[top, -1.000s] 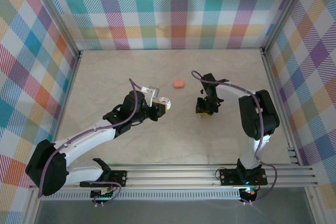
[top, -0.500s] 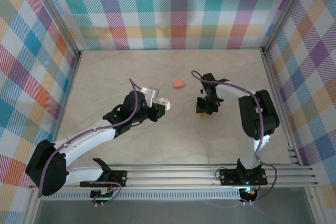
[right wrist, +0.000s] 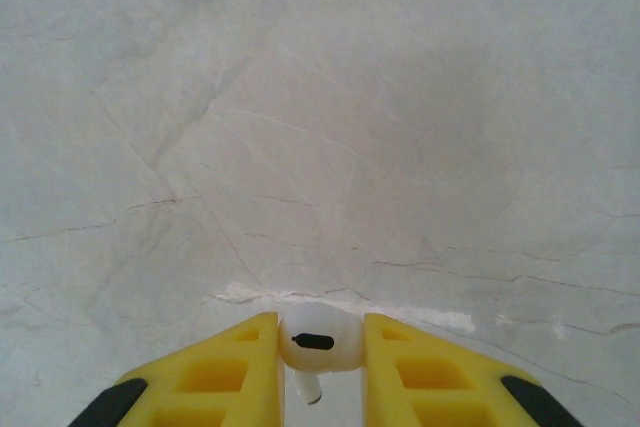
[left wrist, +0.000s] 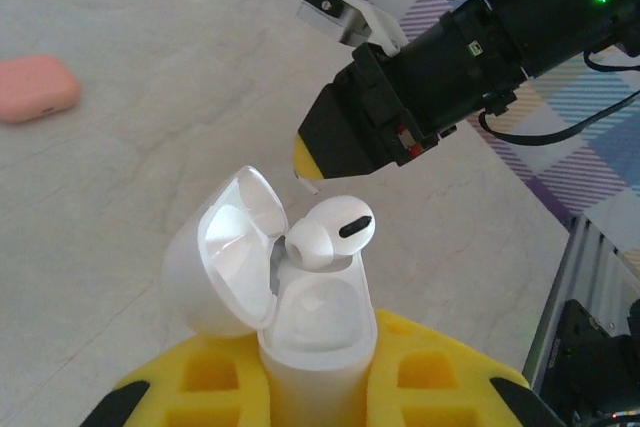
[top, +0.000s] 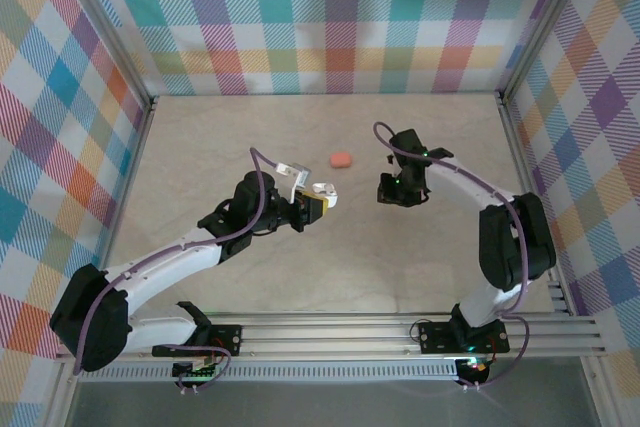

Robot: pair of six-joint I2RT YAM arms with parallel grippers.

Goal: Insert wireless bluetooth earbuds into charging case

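Note:
My left gripper (top: 317,206) is shut on a white charging case (left wrist: 318,319), held upright with its lid (left wrist: 228,247) swung open. One white earbud (left wrist: 330,232) rests in the case's far slot, its head sticking up. My right gripper (right wrist: 320,345) is shut on a second white earbud (right wrist: 318,335), stem pointing down between the yellow fingers (right wrist: 228,367). In the top view the right gripper (top: 391,190) hangs to the right of the case, apart from it. The left wrist view shows the right gripper's yellow tip (left wrist: 305,155) just beyond the open lid.
A closed salmon-pink case (top: 341,159) lies on the marble-patterned table behind the two grippers; it is also at the left in the left wrist view (left wrist: 35,87). Aluminium rails (top: 400,332) run along the near edge, and checked walls enclose the table.
The right gripper has lifted from the table and shifted slightly back and right, now shut on the white earbud. The left gripper has moved a little right with the open case.

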